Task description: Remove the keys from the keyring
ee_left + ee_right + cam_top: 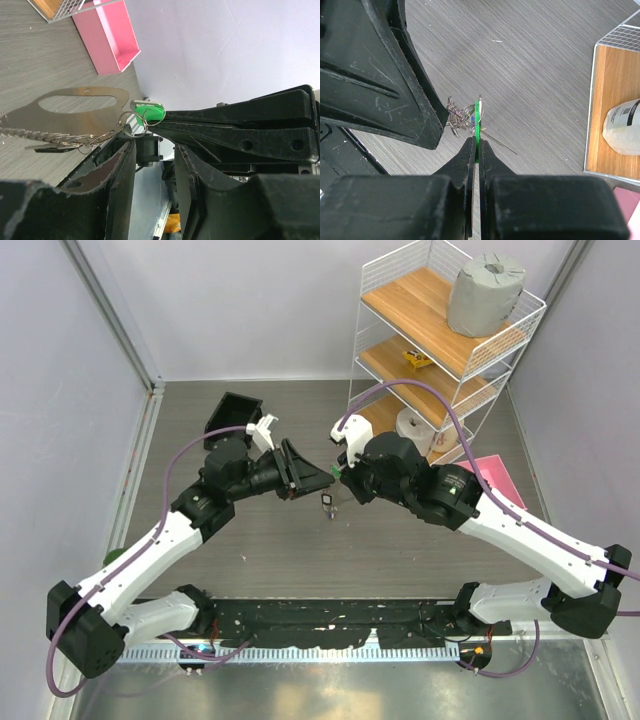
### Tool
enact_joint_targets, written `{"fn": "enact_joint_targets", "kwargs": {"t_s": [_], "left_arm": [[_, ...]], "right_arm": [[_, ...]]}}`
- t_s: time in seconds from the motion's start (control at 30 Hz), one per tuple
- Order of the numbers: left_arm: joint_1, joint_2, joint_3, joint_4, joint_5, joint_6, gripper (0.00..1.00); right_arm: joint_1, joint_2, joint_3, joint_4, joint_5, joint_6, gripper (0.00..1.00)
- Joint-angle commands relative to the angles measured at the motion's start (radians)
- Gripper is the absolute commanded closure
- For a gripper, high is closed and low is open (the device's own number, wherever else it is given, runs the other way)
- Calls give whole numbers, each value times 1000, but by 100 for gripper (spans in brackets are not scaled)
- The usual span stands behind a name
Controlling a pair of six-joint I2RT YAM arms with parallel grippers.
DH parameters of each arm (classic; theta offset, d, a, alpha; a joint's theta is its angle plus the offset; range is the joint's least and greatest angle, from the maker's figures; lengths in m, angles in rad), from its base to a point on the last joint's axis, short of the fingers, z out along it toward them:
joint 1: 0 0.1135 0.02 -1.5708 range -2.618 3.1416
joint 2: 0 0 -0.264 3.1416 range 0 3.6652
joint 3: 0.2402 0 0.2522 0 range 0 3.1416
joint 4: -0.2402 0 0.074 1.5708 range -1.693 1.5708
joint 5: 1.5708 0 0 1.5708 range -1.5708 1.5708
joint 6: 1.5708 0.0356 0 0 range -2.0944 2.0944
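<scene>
Green plastic marks the key [149, 111] clenched edge-on between your right gripper's [476, 146] fingers. The keyring [132, 125], with its chain [30, 134] and flat metal tag [75, 105], hangs from that key above the tabletop [260, 550]. Your left gripper [154, 146] stands released, one fingertip just beside the wire loops. You have bare grey wood-grain below and toward the near edge. The wire shelf rack [440, 350] and pink tray [97, 47] crowd the right, and a black box [232, 418] sits behind the left arm. Pale walls [250, 300] close three sides.
</scene>
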Motion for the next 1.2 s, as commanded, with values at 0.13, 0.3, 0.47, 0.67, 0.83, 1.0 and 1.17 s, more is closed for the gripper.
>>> {"fn": "enact_joint_targets", "kwargs": {"t_s": [0.13, 0.3, 0.47, 0.67, 0.83, 1.0, 1.17], "left_arm": [[7, 30, 26, 27, 15, -27, 62], [6, 54, 29, 46, -1, -30, 74], [6, 85, 42, 61, 18, -35, 67], [12, 53, 42, 35, -37, -9, 67], [20, 12, 43, 14, -70, 11, 70], [24, 1, 52, 14, -65, 19, 71], [23, -2, 48, 14, -54, 22, 68]], "right_arm": [[2, -34, 14, 61, -14, 10, 95], [2, -31, 17, 62, -20, 5, 95], [2, -31, 14, 61, -23, 2, 95], [2, -31, 4, 65, -24, 2, 95], [2, -28, 6, 68, -24, -1, 95], [0, -25, 4, 70, -29, 0, 95], [2, -25, 6, 68, -29, 0, 95]]}}
